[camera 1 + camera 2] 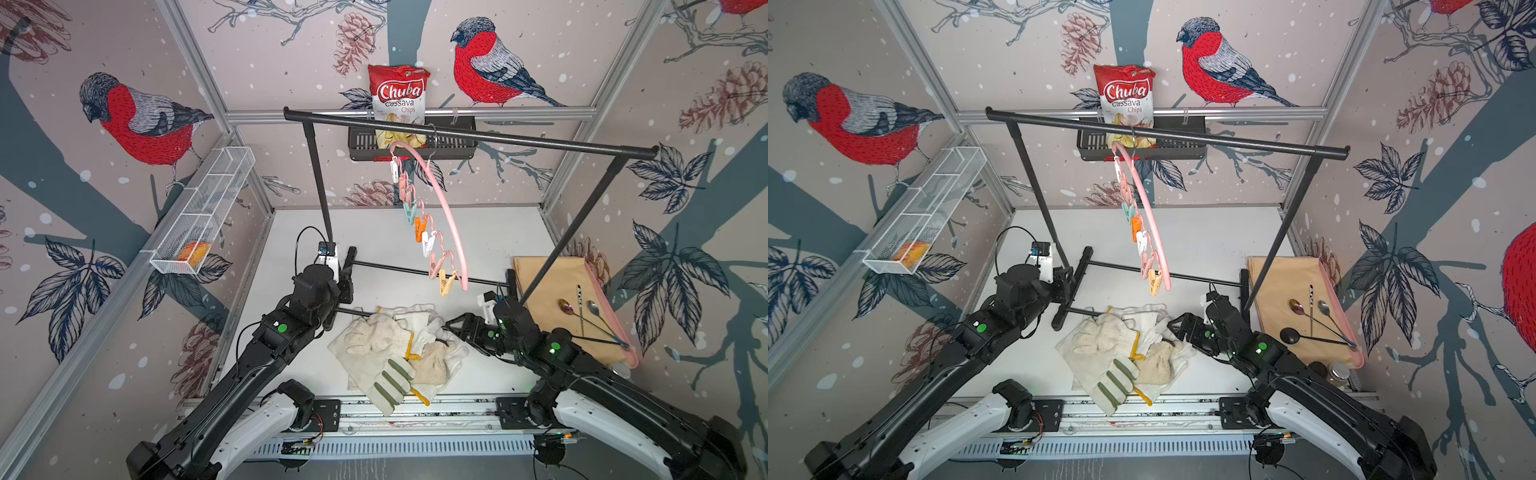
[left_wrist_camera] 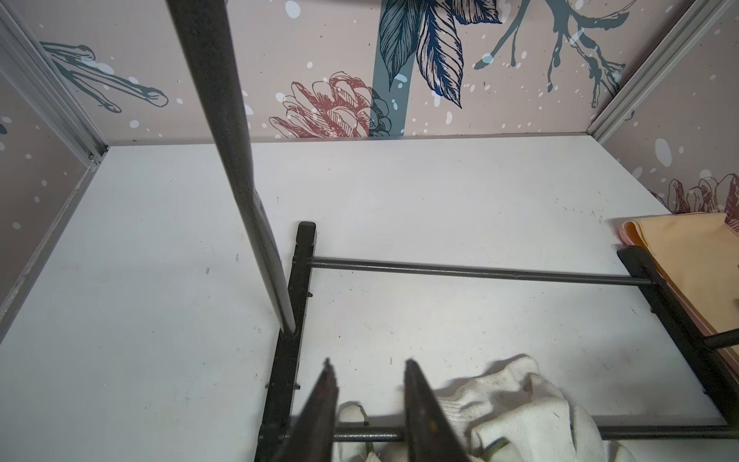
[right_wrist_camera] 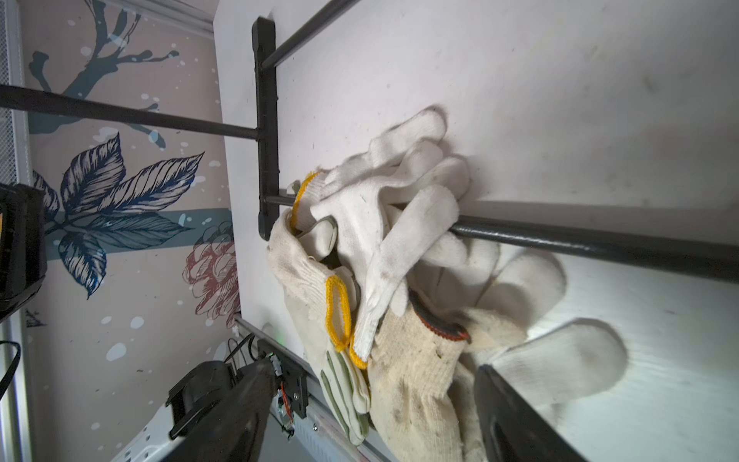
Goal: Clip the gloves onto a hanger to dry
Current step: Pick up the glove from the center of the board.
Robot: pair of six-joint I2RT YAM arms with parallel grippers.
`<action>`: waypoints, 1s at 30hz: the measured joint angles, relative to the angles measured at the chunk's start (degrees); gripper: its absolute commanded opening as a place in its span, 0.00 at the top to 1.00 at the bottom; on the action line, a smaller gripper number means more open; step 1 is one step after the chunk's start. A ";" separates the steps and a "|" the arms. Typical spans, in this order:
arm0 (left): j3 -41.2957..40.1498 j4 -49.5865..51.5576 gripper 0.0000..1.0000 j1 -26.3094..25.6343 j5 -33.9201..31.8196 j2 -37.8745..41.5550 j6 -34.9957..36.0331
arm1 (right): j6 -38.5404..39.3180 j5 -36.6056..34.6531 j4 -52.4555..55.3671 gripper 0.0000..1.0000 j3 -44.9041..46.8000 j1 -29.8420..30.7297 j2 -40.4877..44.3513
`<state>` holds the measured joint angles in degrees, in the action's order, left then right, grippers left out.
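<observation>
The gloves (image 1: pixel 386 353) lie in a heap at the table's front middle: knitted ones with yellow cuffs and a leather one with olive strips, shown in both top views (image 1: pixel 1113 357). The hanger (image 1: pixel 451 220), pink with pastel pegs (image 1: pixel 419 226), hangs empty from the black rack's top bar. My left gripper (image 2: pixel 369 364) stands open by the rack's left foot, above the base bar, at the heap's far left edge, with nothing between its fingers. My right gripper (image 3: pixel 374 368) is open at the heap's right side (image 1: pixel 451 326); nothing lies between its wide fingers.
The black garment rack (image 1: pixel 469 135) spans the table, and its base bars (image 2: pixel 480 274) run under the gloves. A chips bag (image 1: pixel 399 95) sits in a black wall basket. On the left wall is a white wire basket (image 1: pixel 203 212). A tan mat (image 1: pixel 548 291) with spoons (image 1: pixel 590 316) lies at the right.
</observation>
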<state>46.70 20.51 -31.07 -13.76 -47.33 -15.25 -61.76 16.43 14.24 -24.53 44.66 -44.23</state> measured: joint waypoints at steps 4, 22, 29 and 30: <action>0.04 1.14 0.01 0.07 -0.55 0.59 -0.15 | 1.38 5.16 -4.72 0.36 -0.83 -0.07 -5.99; -2.91 -0.39 0.04 0.11 4.87 10.08 5.38 | 15.56 18.69 -15.23 0.41 -12.17 0.28 -37.13; -2.36 -1.38 0.04 0.11 6.27 8.00 6.73 | 19.08 22.40 -15.89 0.42 -17.16 2.14 -45.20; -2.36 -1.46 0.04 0.11 6.45 8.00 6.73 | 19.71 22.67 -15.89 0.42 -17.81 2.34 -45.88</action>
<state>44.34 19.05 -30.96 -7.31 -39.33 -8.51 -42.04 39.09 -1.65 -42.35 47.00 -90.11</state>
